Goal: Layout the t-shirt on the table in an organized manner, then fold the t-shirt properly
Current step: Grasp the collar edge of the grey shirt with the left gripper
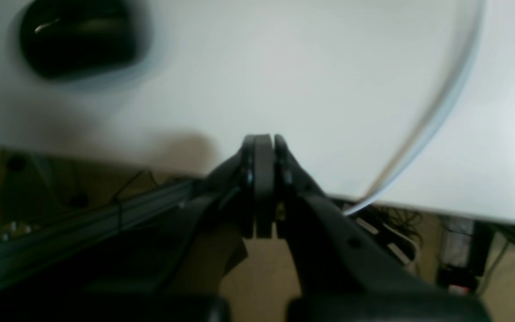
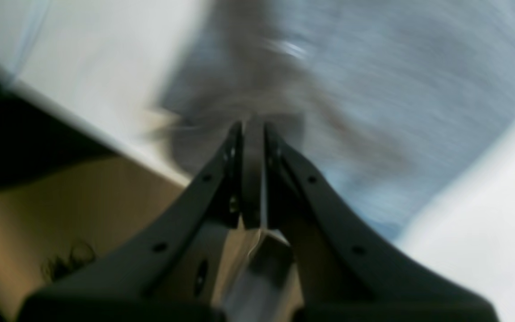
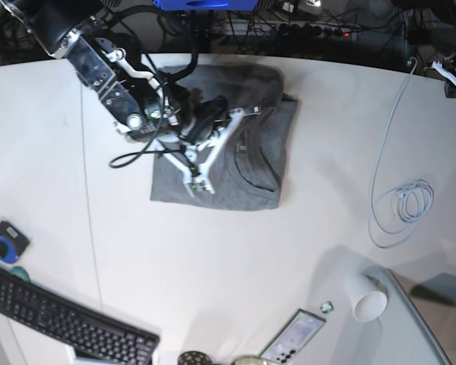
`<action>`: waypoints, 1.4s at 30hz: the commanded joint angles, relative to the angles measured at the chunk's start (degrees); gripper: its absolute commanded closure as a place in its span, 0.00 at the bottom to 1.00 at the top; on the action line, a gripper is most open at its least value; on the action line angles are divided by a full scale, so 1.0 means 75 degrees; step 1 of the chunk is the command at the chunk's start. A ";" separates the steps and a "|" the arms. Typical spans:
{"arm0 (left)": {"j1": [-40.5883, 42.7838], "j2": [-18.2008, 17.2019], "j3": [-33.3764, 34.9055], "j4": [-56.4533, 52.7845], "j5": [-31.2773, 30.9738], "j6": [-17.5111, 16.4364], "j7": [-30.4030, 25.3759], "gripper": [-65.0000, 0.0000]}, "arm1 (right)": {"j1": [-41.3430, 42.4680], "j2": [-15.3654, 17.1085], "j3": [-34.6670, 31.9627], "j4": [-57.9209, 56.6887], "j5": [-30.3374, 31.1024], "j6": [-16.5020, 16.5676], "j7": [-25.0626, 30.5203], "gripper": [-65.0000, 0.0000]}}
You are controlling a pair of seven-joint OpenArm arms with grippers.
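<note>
My right end effector [image 3: 200,179] hovers low over the grey t-shirt [image 3: 247,171], jaws pressed together with nothing visibly pinched between them; the right wrist view is too blurred to settle whether cloth is caught. The shirt lies directly beneath and just beyond the tips, a compact rectangle on the white bench [image 3: 235,251], neckline showing to one side of the tips, upper edge doubled over into a thicker band behind my wrist. My left end effector [image 1: 264,143] is clamped shut on nothing, well apart from the shirt, over bare bench with a pale cable [image 3: 399,201] curving to its side and a blurred black object [image 1: 78,36] farther out.

The shirt looks light, limp and inclined to slide on the smooth surface; I judge it best taken at an outer hem or a corner of the layered stack, pinching all layers at once so the fold does not peel open.

Far on the near side of my tips, a white paper cup [image 3: 368,300] lies tipped on its side; whether it holds anything I cannot tell.
</note>
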 commanded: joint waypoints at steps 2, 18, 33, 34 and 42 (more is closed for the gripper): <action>0.0056 -0.0083 0.0017 0.0155 -0.0114 -0.0037 -0.0324 1.00 | 0.0096 0.0149 0.0404 0.0117 0.0014 0.0230 0.0385 0.99; -0.0823 0.1546 0.1740 0.3367 -0.0185 -0.0037 0.2501 1.00 | -0.0420 0.0583 0.1107 -0.0187 0.0014 0.0851 0.0784 0.99; -0.1808 0.1780 0.3534 0.2125 -0.4029 -0.0049 0.3626 0.00 | -0.0819 0.1040 0.2104 -0.0223 0.0014 0.0863 0.0772 0.99; -0.1878 0.1792 0.3628 0.1878 -0.4170 -0.0049 0.3626 0.00 | -0.0819 0.1040 0.2104 -0.0223 0.0014 0.0863 0.0760 0.99; -0.2499 0.1816 0.5151 0.0331 -0.4205 -0.0049 0.2325 0.00 | -0.0819 0.1052 0.2104 -0.0223 0.0002 0.0863 0.0749 0.99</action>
